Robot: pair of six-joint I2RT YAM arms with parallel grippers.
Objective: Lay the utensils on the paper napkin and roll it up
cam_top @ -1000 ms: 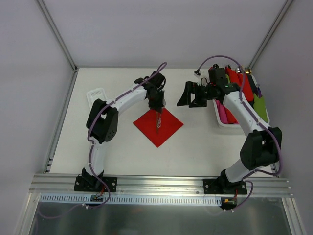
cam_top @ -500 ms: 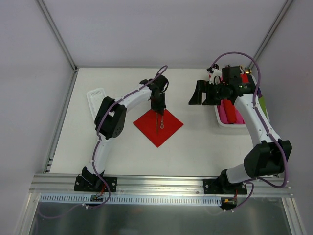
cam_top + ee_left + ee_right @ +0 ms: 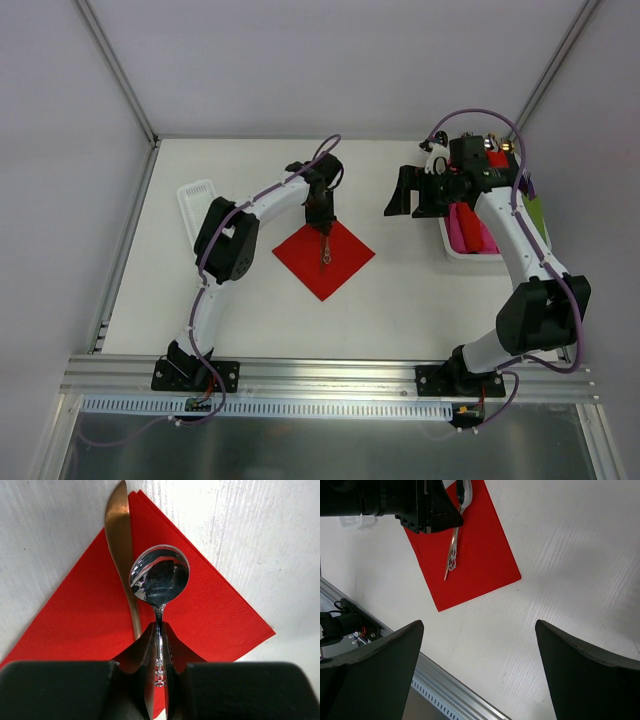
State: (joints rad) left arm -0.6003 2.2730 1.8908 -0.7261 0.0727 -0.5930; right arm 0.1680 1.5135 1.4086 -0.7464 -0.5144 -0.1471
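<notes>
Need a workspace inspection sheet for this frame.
Surface: white table, matte.
Job's things: thin red square paper napkin flat; silvery metal spoon over it, slim metal knife lying beside.
Clutter: white bin of red, pink, green rolled bundles; small white tray.
Grippers: left gripper shut on spoon handle; right gripper open, empty.
Cables: purple cables along both arms.
Surroundings: white walls, aluminium rail.
</notes>
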